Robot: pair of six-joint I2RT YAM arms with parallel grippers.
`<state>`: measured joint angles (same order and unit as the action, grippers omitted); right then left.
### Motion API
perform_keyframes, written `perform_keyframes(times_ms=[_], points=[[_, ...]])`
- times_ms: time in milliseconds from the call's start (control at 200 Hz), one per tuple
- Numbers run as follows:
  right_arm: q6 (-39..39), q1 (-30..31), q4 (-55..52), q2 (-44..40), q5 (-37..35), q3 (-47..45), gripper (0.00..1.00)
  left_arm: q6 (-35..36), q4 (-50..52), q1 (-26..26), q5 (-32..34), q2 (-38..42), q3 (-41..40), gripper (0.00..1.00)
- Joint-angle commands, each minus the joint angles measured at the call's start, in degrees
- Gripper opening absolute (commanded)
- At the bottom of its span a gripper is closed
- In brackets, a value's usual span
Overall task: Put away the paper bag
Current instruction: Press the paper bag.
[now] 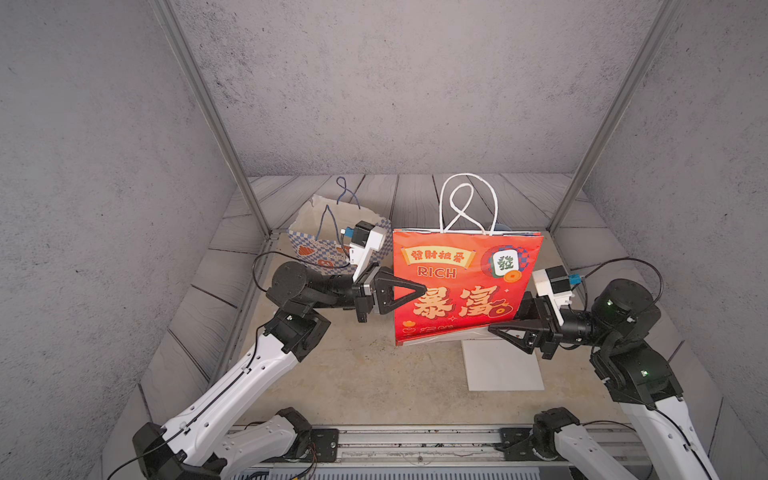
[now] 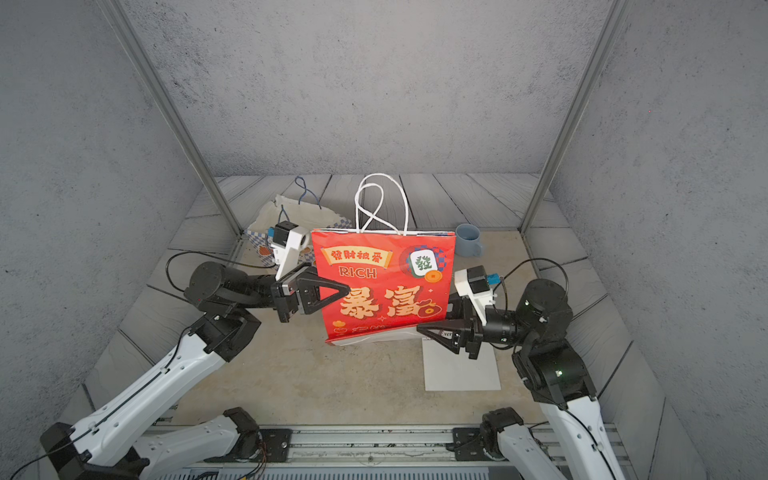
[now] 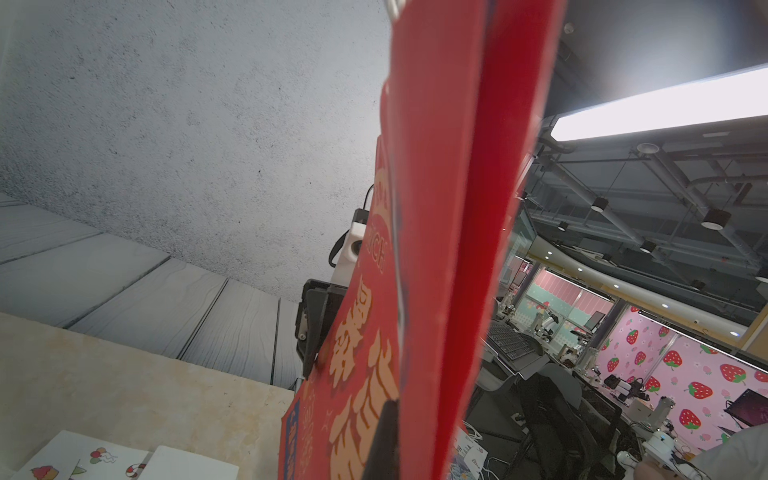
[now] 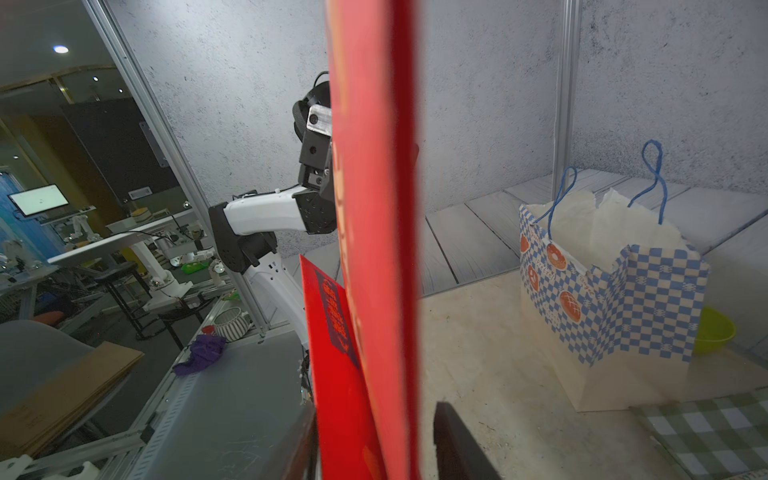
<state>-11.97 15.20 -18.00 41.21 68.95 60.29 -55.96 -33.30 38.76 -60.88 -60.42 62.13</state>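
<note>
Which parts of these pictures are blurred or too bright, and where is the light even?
Left wrist view: the red paper bag with gold lettering is blurred, and the ceiling light strip is blown out. Right wrist view: the same bag is soft, but the blue-checked paper bag is sharp. Both top views: light is even, shadows faint.

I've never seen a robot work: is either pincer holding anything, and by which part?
The left pincer is shut on the side edge of the red paper bag, mid-height. The right pincer straddles its opposite lower corner; whether it grips is unclear.
</note>
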Motion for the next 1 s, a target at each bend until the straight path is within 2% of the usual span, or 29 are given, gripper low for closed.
perform_keyframes(times_ms=[0, 220, 335, 390, 435, 510, 585, 611, 661, 721, 996], points=[[0.0, 0.3, 2.2, 0.6, 1.2, 1.3, 0.38, -0.5, -3.0, 0.6, 0.0, 0.2, 1.9, 0.0], [-1.7, 0.3, 3.8, 1.2, 2.0, 1.4, 0.17, 0.7, -0.9, 0.7, 0.4, 0.0, 2.1, 0.0], [-2.1, 0.3, 3.6, 0.9, 2.1, 1.3, 0.06, 7.1, 5.9, 0.7, 2.6, 0.8, 3.2, 0.03], [-2.1, 0.3, 3.5, 0.7, 1.9, 1.3, 0.0, 12.8, 10.9, 0.7, 4.6, 1.8, 3.6, 0.11], [-2.1, 0.2, 3.5, 0.5, 1.7, 1.4, 0.0, 16.1, 14.2, 0.6, 6.6, 2.7, 3.5, 0.2], [-2.4, 0.3, 3.6, 0.1, 1.2, 1.5, 0.0, 19.6, 16.5, 0.4, 8.2, 3.6, 3.2, 0.49], [-2.6, 0.3, 3.5, -0.1, 0.6, 1.8, 0.0, 22.4, 18.5, 0.1, 9.9, 4.8, 2.4, 0.69], [-2.7, 0.3, 3.5, -0.2, 0.4, 1.9, 0.0, 23.3, 19.1, -0.1, 10.6, 5.4, 1.9, 0.82], [-3.0, 0.2, 3.6, -0.4, 0.2, 2.2, 0.0, 25.0, 20.0, -0.8, 11.3, 6.8, 0.8, 0.94], [-3.2, 0.3, 3.5, -0.6, -0.1, 2.8, 0.0, 25.7, 20.5, -2.1, 11.6, 8.5, -1.4, 1.0], [-2.2, 0.3, 1.4, 0.5, -0.6, 6.5, 0.0, 25.2, 17.8, -3.2, 2.9, 12.7, -10.4, 0.99]])
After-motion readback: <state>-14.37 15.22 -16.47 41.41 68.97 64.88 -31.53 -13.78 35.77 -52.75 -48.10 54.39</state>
